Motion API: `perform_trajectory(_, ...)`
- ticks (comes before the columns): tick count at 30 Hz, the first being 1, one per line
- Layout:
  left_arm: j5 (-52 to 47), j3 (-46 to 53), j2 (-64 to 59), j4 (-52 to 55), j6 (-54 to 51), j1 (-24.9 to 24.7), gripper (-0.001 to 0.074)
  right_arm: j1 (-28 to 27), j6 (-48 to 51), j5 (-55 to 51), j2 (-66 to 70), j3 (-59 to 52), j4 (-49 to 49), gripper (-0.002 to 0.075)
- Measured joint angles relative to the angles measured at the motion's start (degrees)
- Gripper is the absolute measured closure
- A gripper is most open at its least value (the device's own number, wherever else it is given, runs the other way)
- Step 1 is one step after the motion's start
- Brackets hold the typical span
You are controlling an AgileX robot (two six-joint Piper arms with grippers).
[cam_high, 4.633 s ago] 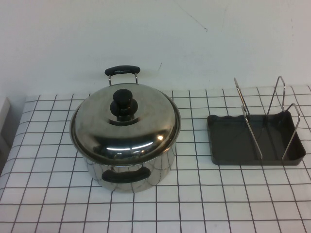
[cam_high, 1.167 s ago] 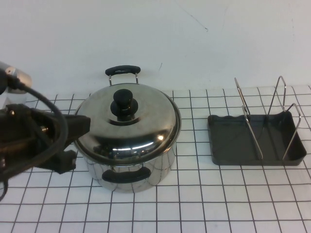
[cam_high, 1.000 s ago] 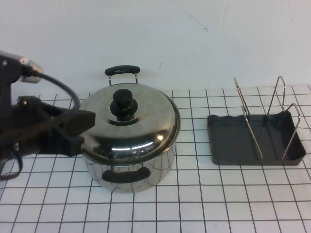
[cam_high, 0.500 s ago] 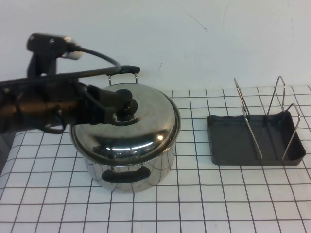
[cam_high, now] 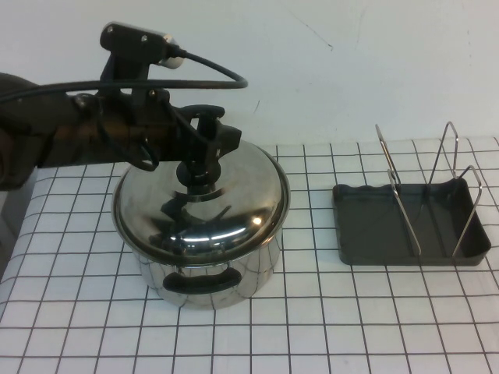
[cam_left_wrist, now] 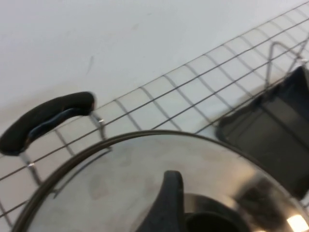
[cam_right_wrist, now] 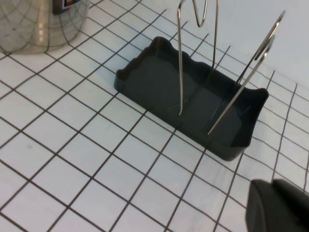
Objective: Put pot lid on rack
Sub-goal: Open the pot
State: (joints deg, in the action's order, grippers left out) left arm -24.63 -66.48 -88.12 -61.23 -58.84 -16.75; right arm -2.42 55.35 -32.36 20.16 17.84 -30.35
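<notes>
Over the steel pot (cam_high: pixel 204 265), my left gripper (cam_high: pixel 204 153) straddles the black knob of the shiny domed pot lid (cam_high: pixel 234 204) — fingers apart, not yet closed; lid sits on pot. Right gripper (cam_right_wrist: pixel 277 208) near dark grey wire-looped rack (cam_high: pixel 374 230) — shut, empty. No legible labels.

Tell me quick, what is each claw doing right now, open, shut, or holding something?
Left gripper: at the pot lid's black knob, fingers around it; whether they grip yet cannot be told.
Right gripper: parked near the rack, holding nothing visible; shut.
</notes>
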Motion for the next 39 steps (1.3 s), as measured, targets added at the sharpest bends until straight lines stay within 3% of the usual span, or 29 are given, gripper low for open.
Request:
perform_trajectory(15, -1.25, -0.4, -5.18, 2.32, 0.2, 0.0, 0.0148, 0.0, 0.13, 0.0, -0.02, 0.0, -0.17, 0.0729)
perform_trajectory(18, -1.15, -0.4, -5.29, 2.78, 0.42, 0.0, 0.022, 0.0, 0.13, 0.0, -0.02, 0.0, -0.17, 0.0729)
perform_trajectory(23, -1.29, -0.4, -5.29, 4.72, 0.67, 0.0, 0.041, 0.0, 0.13, 0.0, -0.02, 0.0, -0.26, 0.0729)
perform_trajectory(39, -3.35, -0.4, -1.29, 5.36, 0.88, 0.0, 0.0409, 0.0, 0.13, 0.0, -0.23, 0.0, -0.26, 0.0729)
